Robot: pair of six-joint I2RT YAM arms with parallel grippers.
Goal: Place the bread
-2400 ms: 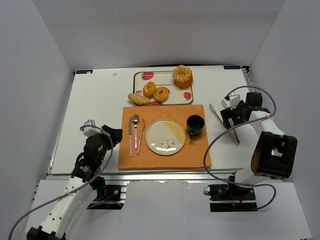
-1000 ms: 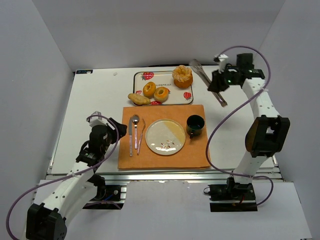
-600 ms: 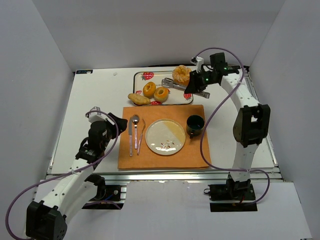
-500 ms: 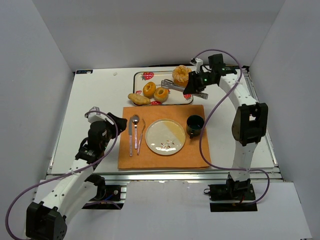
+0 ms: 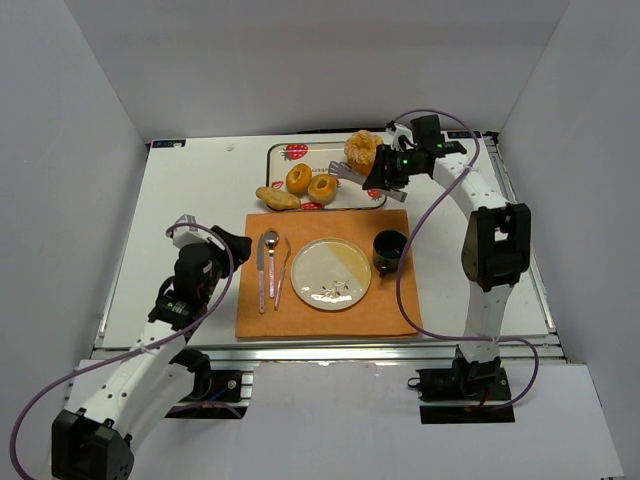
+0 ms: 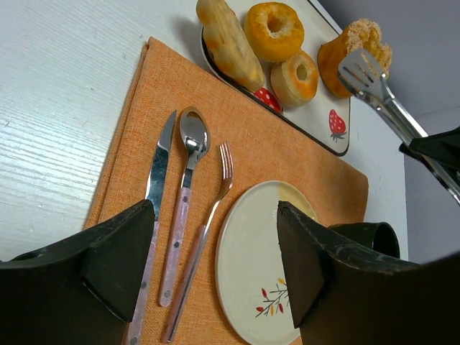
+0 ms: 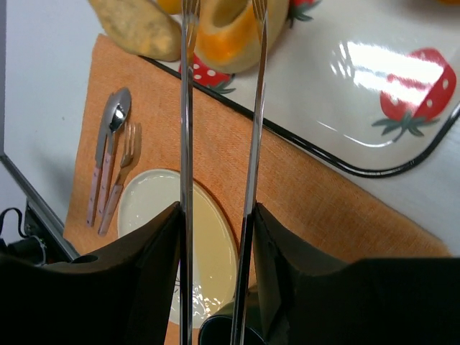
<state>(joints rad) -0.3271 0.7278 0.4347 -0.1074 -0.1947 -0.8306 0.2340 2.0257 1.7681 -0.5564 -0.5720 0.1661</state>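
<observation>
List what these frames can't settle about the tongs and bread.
- Right wrist view: tongs tips cut off by the top edge; contact with bread unclear.
- Top view: same contact too small to tell.
- Left wrist view: cup mostly hidden behind a left gripper finger.

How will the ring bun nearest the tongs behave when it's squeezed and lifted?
The ring bun looks soft and light, so it probably dents under the tongs. Lying flat on the tray, it shouldn't roll, though its smooth crust may slip.
</observation>
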